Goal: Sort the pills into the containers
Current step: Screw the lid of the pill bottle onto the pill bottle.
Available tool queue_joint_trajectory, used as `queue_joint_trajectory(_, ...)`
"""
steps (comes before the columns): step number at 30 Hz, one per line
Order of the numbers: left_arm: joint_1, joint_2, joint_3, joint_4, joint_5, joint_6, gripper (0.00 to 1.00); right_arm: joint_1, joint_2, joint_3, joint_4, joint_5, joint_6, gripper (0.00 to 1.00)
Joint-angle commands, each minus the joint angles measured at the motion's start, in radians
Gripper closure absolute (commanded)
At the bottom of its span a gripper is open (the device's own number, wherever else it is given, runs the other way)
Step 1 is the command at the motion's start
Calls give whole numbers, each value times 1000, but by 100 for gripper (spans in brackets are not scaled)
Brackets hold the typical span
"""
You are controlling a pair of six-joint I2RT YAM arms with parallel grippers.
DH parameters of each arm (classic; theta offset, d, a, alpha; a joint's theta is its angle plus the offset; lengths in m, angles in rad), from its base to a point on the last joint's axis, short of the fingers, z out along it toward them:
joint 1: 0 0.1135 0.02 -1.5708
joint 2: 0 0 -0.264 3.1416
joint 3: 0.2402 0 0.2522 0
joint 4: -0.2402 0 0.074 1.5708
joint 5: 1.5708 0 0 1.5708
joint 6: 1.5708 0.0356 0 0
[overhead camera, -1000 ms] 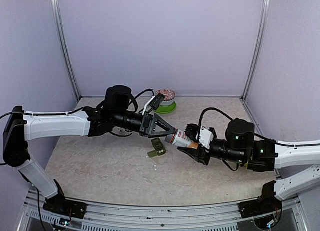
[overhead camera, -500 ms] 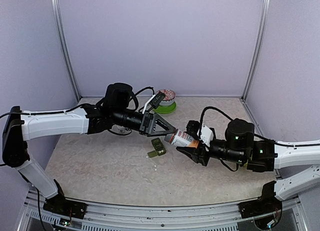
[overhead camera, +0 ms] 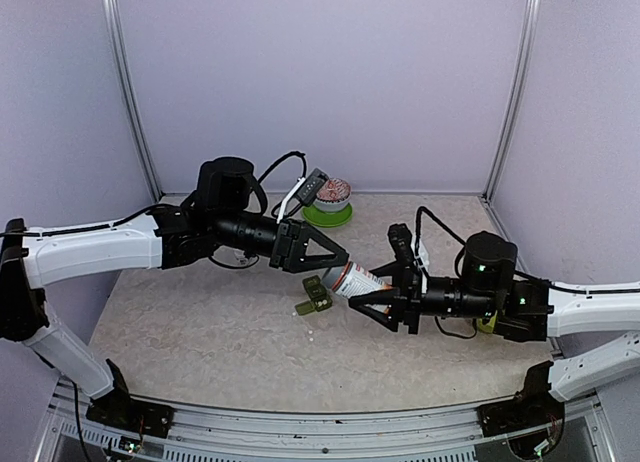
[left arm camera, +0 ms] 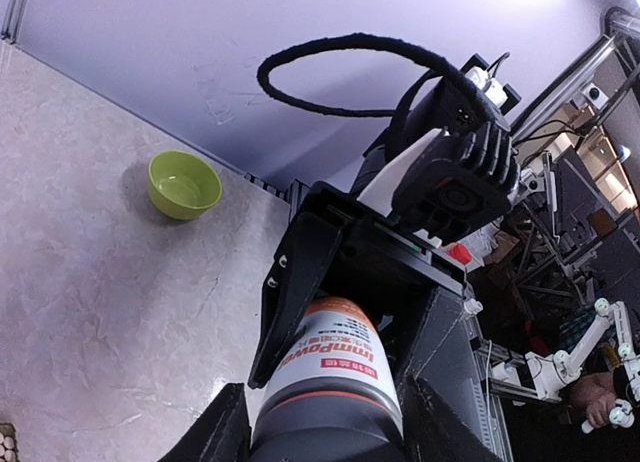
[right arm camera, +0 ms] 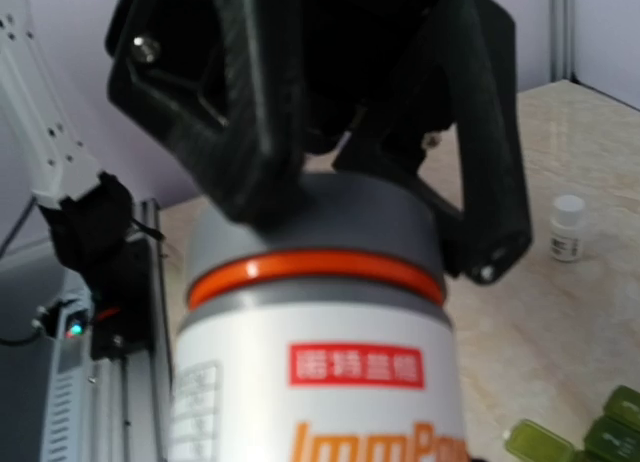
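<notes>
A white pill bottle (overhead camera: 352,278) with a grey cap and an orange ring hangs tilted, cap end higher, above the table between both arms. My left gripper (overhead camera: 338,265) is shut on its cap (left arm camera: 325,422), one finger on each side. My right gripper (overhead camera: 376,297) is shut on the bottle's body (right arm camera: 320,382); its own fingers do not show in the right wrist view. The containers (overhead camera: 316,295), a dark green strip with one lid open, lie on the table just below the bottle and also show in the lower right corner of the right wrist view. A few white specks lie near the strip.
A patterned bowl on a green plate (overhead camera: 330,197) stands at the back. A lime-green bowl (left arm camera: 183,182) sits on the table beyond the right arm. A small white bottle (right arm camera: 567,227) stands on the table. Purple walls enclose the table on three sides.
The left jaws have narrowed onto the cap. Both arms and the bottle rose slightly, and the right wrist has turned.
</notes>
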Motion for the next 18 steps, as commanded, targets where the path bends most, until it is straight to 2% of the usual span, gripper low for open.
queue_joint_trajectory(1, -30, -22, 13, -8, 88, 20, 41, -37, -28, 26, 81, 47, 20, 58)
queue_joint_trajectory(3, -13, -26, -2, 14, 84, -18, 30, -36, -25, 48, 40, 56, -33, 58)
queue_joint_trajectory(8, 24, -34, -28, 24, 71, -75, 16, -34, -17, 70, -18, 80, -136, 58)
queue_joint_trajectory(11, 27, -26, -28, 19, 75, -84, 14, -34, -15, 73, -26, 99, -166, 58)
queue_joint_trajectory(18, 34, -5, -17, 34, 76, -87, 18, -26, 26, 92, -54, 91, -194, 58)
